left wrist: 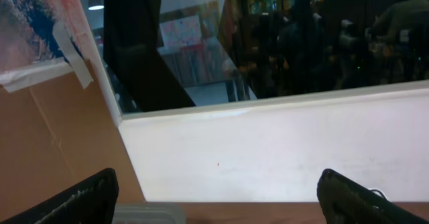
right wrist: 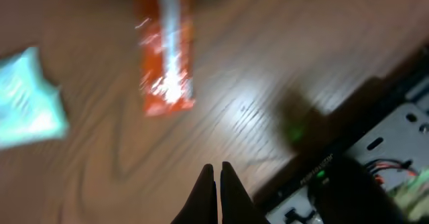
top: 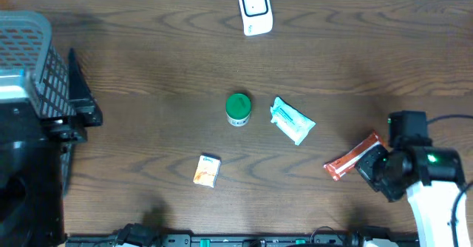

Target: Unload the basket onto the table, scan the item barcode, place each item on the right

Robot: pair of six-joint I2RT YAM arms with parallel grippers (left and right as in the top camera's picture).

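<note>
Pickup stage: right gripper [right wrist: 216, 169], jaws together and empty, beside orange snack packet [top: 353, 157]; left gripper [left wrist: 214, 196] jaws apart. Next: open, grasp packet.

A dark wooden table [top: 148, 69] holds a green-lidded jar [top: 238, 108] at centre, a crumpled teal packet [top: 291, 120] just beside it, a small orange-and-white box [top: 208, 170] nearer the front, and a grey mesh basket [top: 33, 32] at the left edge
</note>
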